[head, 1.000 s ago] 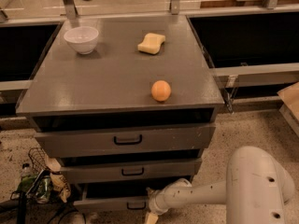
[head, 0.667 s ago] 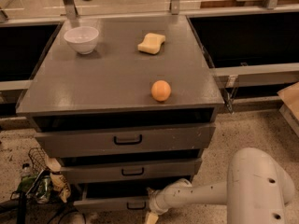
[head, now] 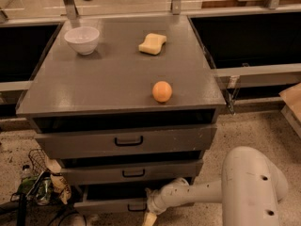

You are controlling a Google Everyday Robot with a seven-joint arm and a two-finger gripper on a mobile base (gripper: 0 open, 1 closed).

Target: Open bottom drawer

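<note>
Tool [head: 149, 212] sits low, at the handle [head: 137, 206] of the bottom drawer [head: 106, 205]; drawer front extends left of tool; grip state cannot be told; drawer appears slightly out; step: pulling; next move needs a straight outward pull without slipping off.

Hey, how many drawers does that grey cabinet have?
3, stacked: the top drawer under the cabinet top, the middle drawer below it, and the bottom drawer by the floor, with the gripper at its front.
</note>
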